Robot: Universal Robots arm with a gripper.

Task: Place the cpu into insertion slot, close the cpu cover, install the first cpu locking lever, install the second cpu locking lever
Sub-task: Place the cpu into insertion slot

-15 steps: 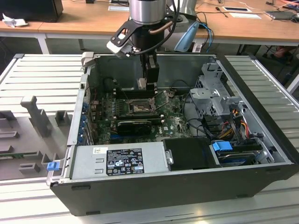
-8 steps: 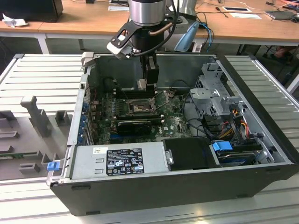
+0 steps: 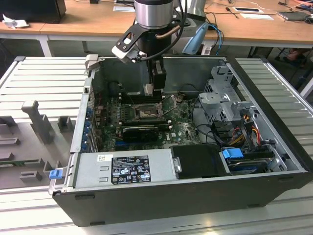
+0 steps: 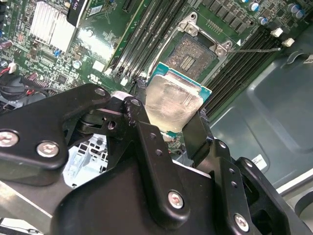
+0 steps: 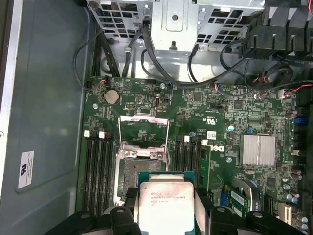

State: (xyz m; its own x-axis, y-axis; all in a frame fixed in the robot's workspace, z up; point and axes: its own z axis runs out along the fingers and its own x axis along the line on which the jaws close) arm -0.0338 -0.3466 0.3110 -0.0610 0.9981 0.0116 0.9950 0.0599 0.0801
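My gripper (image 3: 148, 91) hangs inside the open computer case, shut on the cpu (image 5: 165, 204), a pale square chip with a green edge. In the second wrist view the black fingers (image 4: 141, 123) clamp the cpu (image 4: 172, 104) on two opposite sides. The insertion slot (image 5: 133, 172) lies open on the green board, just beyond the held chip and partly covered by it. The same insertion slot (image 4: 193, 55) is bare, with the chip tilted above its near edge. The cpu cover (image 5: 144, 118) stands flipped up behind the slot, with thin wire levers (image 5: 167, 133) raised at its sides.
Memory slots (image 5: 98, 166) flank the socket on both sides. A silver heat sink (image 5: 257, 149) and a black card (image 3: 140, 131) sit on the board nearby. A metal drive cage (image 3: 222, 98) with cables and a grey power supply (image 3: 122, 166) line the case walls.
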